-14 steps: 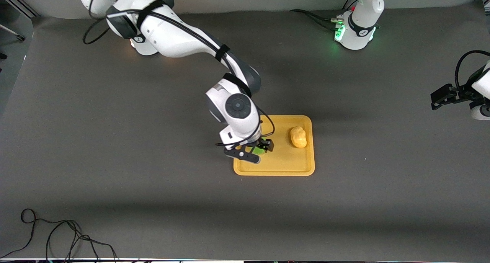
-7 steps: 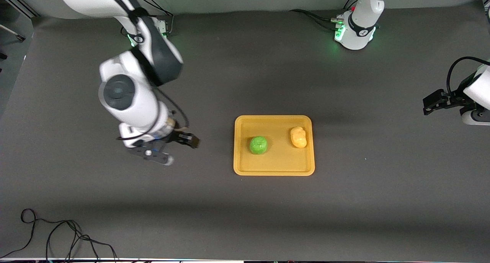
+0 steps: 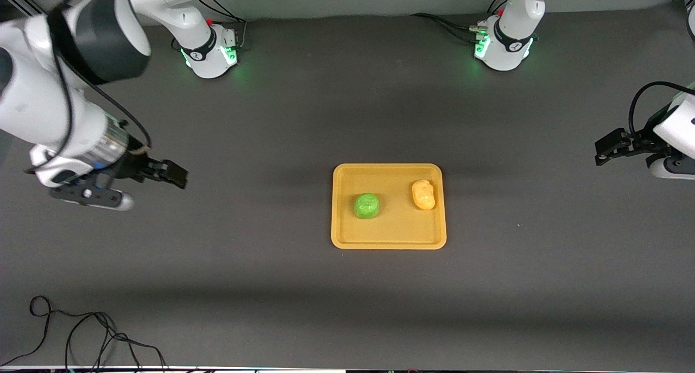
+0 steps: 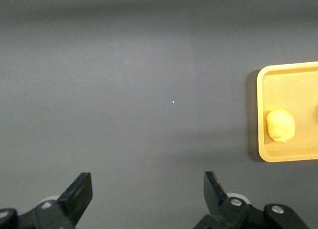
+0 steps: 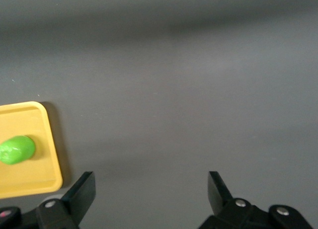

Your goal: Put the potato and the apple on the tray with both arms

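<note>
**Operator:** What differs from a second ago?

**Me:** A second ago my right gripper (image 3: 155, 172) was open above the tray (image 3: 388, 242) with the apple (image 3: 366, 206) beneath it. Half a second ago it had already swung out over the bare worktop (image 3: 260, 286) toward my right arm's end. Now it has pulled away farther and hangs over the worktop well apart from the tray. My left gripper (image 3: 602, 151) has crept only a little toward the tray over the same second. The apple, the potato (image 3: 423, 194) and the tray lie just where they did half a second ago.

**Operator:** Count what is there.

**Me:** One tray, one apple, one potato, two arms. Both fruits rest in the tray: the apple toward my right arm's end, the potato toward my left arm's end and slightly farther from the front camera. They are apart, not touching. One black cable (image 3: 81, 329) lies looped on the worktop at the edge nearest the front camera, at my right arm's end.

**Operator:** And your pose?

**Me:** My right arm is folded back, its gripper over the worktop at that end, pointing almost straight down. Its fingers (image 5: 82, 191) are spread wide and hold nothing; its wrist view catches a corner of the tray (image 5: 52, 154) with the apple (image 5: 17, 149). My left arm waits over its own end of the worktop, fingers (image 4: 79, 191) likewise parted and empty; its wrist view shows the tray's end (image 4: 261, 119) with the potato (image 4: 280, 125).
</note>
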`<state>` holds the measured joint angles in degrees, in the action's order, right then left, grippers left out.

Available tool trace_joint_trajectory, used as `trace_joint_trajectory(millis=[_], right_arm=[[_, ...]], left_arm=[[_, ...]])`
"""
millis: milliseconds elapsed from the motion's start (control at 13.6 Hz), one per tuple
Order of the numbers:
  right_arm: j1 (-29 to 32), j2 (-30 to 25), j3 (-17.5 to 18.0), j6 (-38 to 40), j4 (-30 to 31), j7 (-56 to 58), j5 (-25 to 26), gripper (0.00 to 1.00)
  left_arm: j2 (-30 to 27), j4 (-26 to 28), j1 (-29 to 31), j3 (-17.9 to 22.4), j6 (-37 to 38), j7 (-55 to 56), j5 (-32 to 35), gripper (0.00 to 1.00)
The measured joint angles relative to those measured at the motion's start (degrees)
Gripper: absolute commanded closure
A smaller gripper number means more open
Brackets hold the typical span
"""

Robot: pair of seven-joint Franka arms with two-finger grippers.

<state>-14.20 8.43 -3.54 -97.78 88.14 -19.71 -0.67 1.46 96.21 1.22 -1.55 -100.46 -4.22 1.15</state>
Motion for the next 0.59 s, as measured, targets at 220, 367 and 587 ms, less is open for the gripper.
trace_joint_trajectory(millis=[220, 367, 587], right_arm=[[10.53, -6.67, 5.24, 0.34, 5.14, 7.46, 0.04, 0.0], [14.13, -9.38, 8.51, 1.03, 7.58, 9.13, 1.11, 0.0], [18.99, -11.3, 12.33, 1.01, 9.61, 12.55, 1.4, 0.0]], left_arm=[[0.0, 0.05, -0.06, 0.0, 0.0, -0.04, 0.0, 0.0], [0.0, 0.1, -0.09, 0.0, 0.0, -0.07, 0.0, 0.0], [0.01, 0.33, -0.22, -0.02, 0.0, -0.1, 0.0, 0.0]])
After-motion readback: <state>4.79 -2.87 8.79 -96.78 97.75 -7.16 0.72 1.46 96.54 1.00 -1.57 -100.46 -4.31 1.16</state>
